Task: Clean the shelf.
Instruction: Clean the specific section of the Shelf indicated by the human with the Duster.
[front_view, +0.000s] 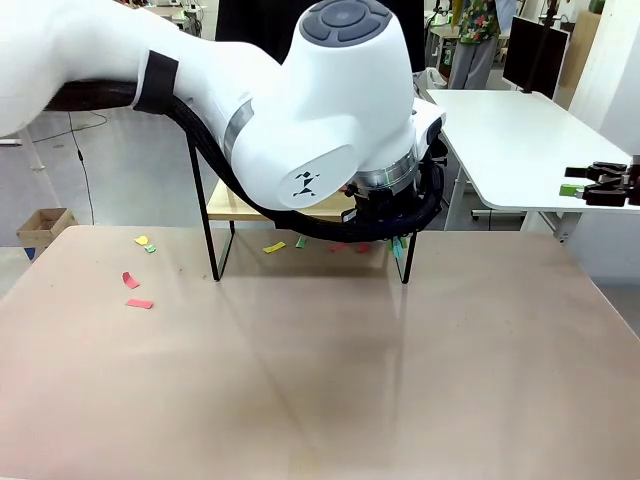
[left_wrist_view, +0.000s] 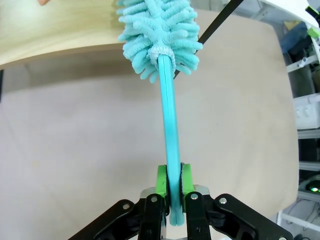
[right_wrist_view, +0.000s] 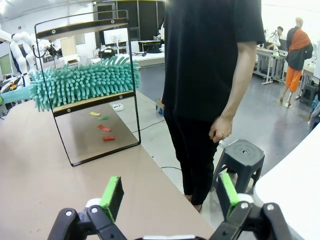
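On the table (front_view: 300, 400) at left, coloured paper scraps (front_view: 138, 303) lying scattered, left gripper (left_wrist_view: 170, 187) clamping a teal duster (left_wrist_view: 159, 35), head resting on the shelf (front_view: 228, 205) at far middle — mostly hiding behind the white arm (front_view: 300, 110) — right gripper (front_view: 572, 181) hanging open.

The duster (right_wrist_view: 82, 82) rests on the shelf's (right_wrist_view: 82, 27) lower board. Paper scraps (right_wrist_view: 104, 129) lie on the surface (front_view: 320, 380) beneath, and a person (right_wrist_view: 210, 60) stands behind.
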